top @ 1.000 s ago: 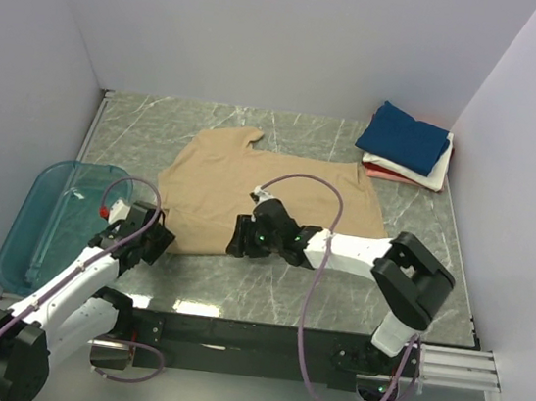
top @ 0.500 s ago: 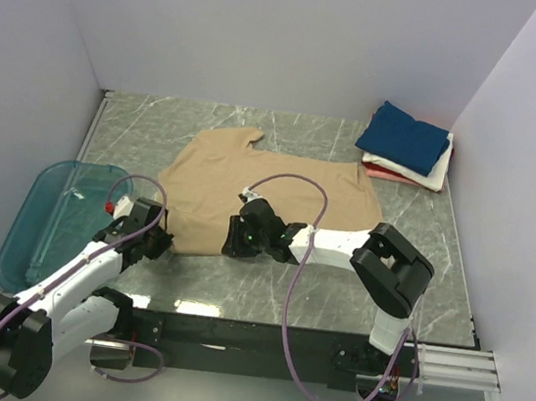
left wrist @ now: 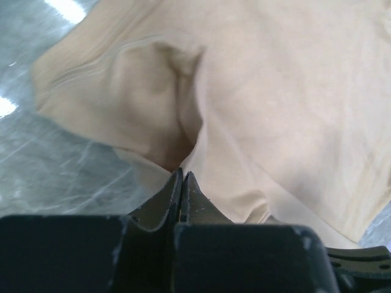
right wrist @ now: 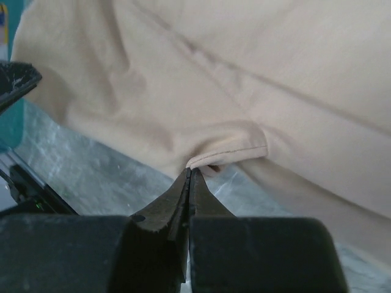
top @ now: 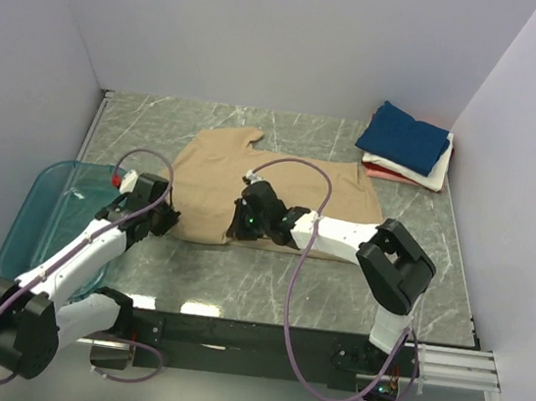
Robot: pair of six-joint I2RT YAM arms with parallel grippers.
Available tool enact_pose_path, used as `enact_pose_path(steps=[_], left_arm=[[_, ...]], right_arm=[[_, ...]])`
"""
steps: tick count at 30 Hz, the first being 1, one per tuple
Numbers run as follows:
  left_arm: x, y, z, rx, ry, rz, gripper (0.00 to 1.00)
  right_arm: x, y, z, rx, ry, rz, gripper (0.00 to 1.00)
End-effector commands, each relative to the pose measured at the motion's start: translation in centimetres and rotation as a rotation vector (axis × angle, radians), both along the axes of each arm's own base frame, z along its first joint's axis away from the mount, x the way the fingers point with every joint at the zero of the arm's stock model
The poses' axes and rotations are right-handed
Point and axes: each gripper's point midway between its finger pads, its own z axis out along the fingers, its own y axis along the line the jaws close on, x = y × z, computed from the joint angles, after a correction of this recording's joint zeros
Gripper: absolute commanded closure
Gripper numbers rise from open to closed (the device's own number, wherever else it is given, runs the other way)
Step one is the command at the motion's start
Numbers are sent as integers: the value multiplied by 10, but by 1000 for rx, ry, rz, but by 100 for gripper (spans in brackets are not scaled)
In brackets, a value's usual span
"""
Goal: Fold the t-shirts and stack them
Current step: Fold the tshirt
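The tan t-shirt (top: 291, 179) lies spread in the middle of the marble table. My left gripper (top: 161, 218) is at its near left corner, and in the left wrist view the jaws (left wrist: 183, 174) are shut with the tan cloth (left wrist: 275, 91) puckered at their tips. At the near hem my right gripper (top: 243, 223) is shut too, pinching the stitched hem (right wrist: 235, 151) of the shirt right at its tips (right wrist: 189, 172). A stack of folded t-shirts sits at the far right: navy (top: 407, 138) on top, white (top: 422, 174) under it, and a pinkish red edge (top: 382, 174) at the bottom.
A translucent teal tub (top: 48, 221) stands at the near left, just beside my left arm. Bare marble (top: 267, 284) runs between the shirt's near hem and the black base rail (top: 250, 337). White walls close in the table on three sides.
Both grippers have gone from open to shut on the tan shirt's near edge. They have moved a little away from the bases, and the near hem has pulled back with them.
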Motion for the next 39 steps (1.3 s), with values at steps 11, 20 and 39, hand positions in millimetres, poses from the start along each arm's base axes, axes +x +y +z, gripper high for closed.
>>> enact_pose_path(steps=[11, 20, 39], left_arm=[[77, -19, 22, 27, 20, -49, 99], [113, -14, 14, -2, 40, -56, 91], [76, 23, 22, -22, -4, 67, 55]], right_arm=[[77, 3, 50, 118, 17, -29, 100], [116, -7, 45, 77, 21, -66, 85], [66, -6, 41, -34, -102, 5, 57]])
